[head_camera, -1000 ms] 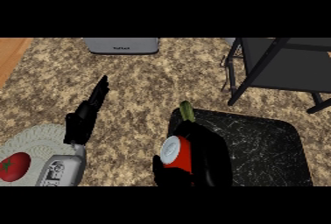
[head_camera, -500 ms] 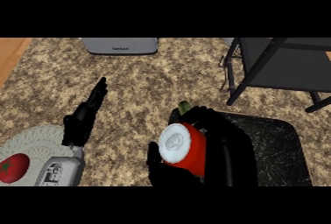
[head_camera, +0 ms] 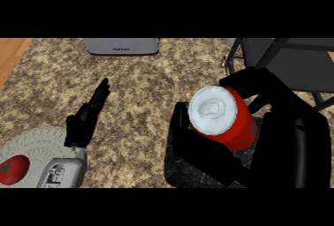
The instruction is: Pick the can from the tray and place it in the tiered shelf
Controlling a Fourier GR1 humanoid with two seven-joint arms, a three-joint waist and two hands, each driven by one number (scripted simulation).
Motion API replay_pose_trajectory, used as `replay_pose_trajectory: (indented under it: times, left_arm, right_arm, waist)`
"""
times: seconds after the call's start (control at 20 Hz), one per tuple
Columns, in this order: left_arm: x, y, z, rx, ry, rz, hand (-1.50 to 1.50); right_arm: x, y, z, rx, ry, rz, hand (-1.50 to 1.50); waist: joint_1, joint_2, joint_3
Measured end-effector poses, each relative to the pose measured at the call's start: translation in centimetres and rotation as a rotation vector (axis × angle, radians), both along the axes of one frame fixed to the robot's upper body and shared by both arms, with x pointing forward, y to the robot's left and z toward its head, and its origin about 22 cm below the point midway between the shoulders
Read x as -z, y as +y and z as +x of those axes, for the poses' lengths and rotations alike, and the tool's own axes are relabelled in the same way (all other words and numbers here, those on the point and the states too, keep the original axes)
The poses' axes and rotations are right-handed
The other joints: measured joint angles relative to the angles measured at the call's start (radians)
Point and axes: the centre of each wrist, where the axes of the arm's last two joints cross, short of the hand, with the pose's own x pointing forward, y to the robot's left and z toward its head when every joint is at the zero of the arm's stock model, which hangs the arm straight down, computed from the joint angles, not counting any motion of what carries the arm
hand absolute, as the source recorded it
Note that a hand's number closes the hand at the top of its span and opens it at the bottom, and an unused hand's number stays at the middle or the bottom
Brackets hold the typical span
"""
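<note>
At the far left a red tomato (head_camera: 13, 170) lies on a pale round plate (head_camera: 39, 141) near the view's lower left corner. Just right of it the left hand (head_camera: 85, 121) rests over the speckled counter (head_camera: 143, 84), fingers straight and together, holding nothing. A grey appliance (head_camera: 122, 46) sits at the counter's back edge, with bare counter between it and the hands. Further right, the can (head_camera: 222, 117) is red-walled with a white end cap. It is lifted above the dark tray (head_camera: 179, 170) and tilted, its long axis running from upper left to lower right and the cap turned toward the viewer. The right hand (head_camera: 274, 132) curls round it, thumb on the left, fingers over the top. The dark tiered shelf (head_camera: 294, 57) stands at upper right, close behind the can.
</note>
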Motion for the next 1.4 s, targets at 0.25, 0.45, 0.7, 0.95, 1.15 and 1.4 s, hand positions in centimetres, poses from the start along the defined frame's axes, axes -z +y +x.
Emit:
replay_pose_trajectory:
  times: [0.25, 0.45, 0.7, 0.95, 1.15, 1.4]
  left_arm:
    - [0.4, -0.2, -0.3, 0.003, -0.009, 0.004, 0.00]
    - [0.1, 0.0, -0.4, 0.002, -0.009, 0.007, 0.00]
    - [-0.1, 0.3, -0.4, 0.005, -0.009, 0.007, 0.00]
    - [-0.5, 0.0, -0.4, 0.007, -0.011, 0.001, 0.00]
    - [-0.3, 0.1, -0.1, 0.006, -0.013, 0.005, 0.00]
    - [-0.3, -0.1, -0.4, 0.004, -0.014, 0.009, 0.00]
  right_arm:
    - [-2.6, -1.0, 1.2, 0.084, -0.052, -0.028, 1.50]
    - [-5.0, -2.5, 2.2, 0.130, -0.082, -0.024, 1.50]
    - [-7.2, -4.0, 4.3, 0.207, -0.083, -0.042, 1.50]
    - [-9.0, -5.6, 5.7, 0.265, -0.092, -0.067, 1.50]
    - [-9.9, -6.7, 7.2, 0.294, -0.079, -0.100, 1.50]
    - [-9.6, -8.7, 8.8, 0.333, -0.070, -0.173, 1.50]
  waist:
    - [0.000, 0.000, 0.000]
    - [0.002, 0.000, 0.001]
    - [0.004, 0.002, 0.001]
    - [0.005, 0.003, 0.001]
    - [0.006, 0.004, 0.001]
    - [0.006, 0.004, 0.001]
